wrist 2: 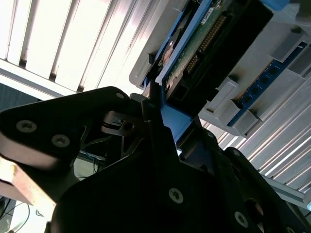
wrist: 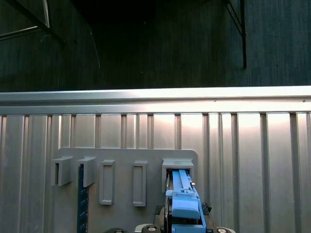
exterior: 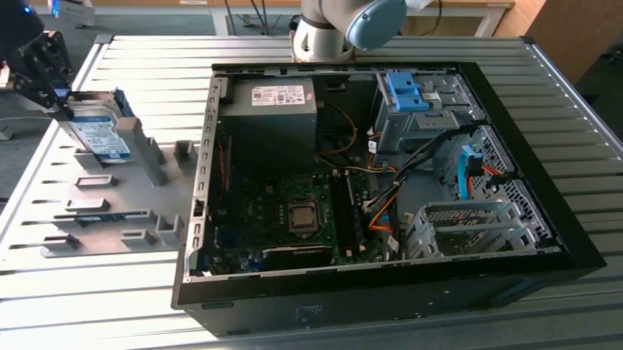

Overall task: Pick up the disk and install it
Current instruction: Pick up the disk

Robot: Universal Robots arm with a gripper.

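Black gripper [exterior: 58,102] clamps the disk [exterior: 98,135], upright in the grey rack [exterior: 117,219] near the tabletop's [exterior: 146,44] edge; a straight, untilted pull looks wisest

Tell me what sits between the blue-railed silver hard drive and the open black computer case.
In the exterior view, upright posts of the grey holder plate stand between the blue-railed silver disk and the open black computer case.

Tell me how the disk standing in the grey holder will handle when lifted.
Likely rigid and heavy for its size: the disk is a blue-railed metal slab, standing on edge unbent. It may tip once out of the grey holder, since it stands tall on a narrow edge. Its exposed circuit board suggests gentle handling.
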